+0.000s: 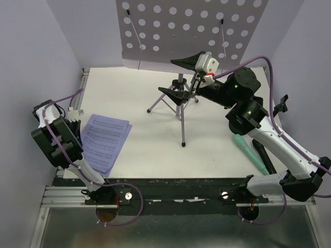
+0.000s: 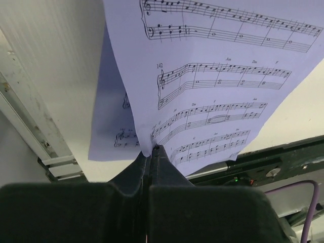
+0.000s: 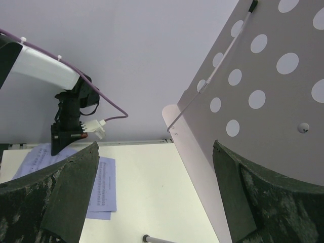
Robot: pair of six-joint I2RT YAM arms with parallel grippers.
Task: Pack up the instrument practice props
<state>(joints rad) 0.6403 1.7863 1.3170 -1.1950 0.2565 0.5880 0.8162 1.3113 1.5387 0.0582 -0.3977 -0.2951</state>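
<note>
The left gripper [image 2: 150,152] pinches the sheet-music pages [image 2: 217,76] at the table's [image 1: 150,155] left edge, while the right gripper [image 1: 179,77] gapes wide beside the perforated desk [image 1: 176,31].

- Right arm [image 1: 279,144]: white links, black joints, two green lights.
- Left arm [image 1: 57,139]: same build (mostly black blocks).
- Purple cables [image 1: 271,82] on both.
- Right gripper [image 1: 165,76]: dark wedge fingers.

Sheet-music pages [image 1: 106,139] lie front-left on the table [image 1: 150,155]; the tripod [image 1: 181,103] stands rear-centre, perforated desk [image 1: 170,31] atop; front-right, the left microphone [image 1: 247,149] lies just beside the right microphone [image 1: 262,154].
</note>
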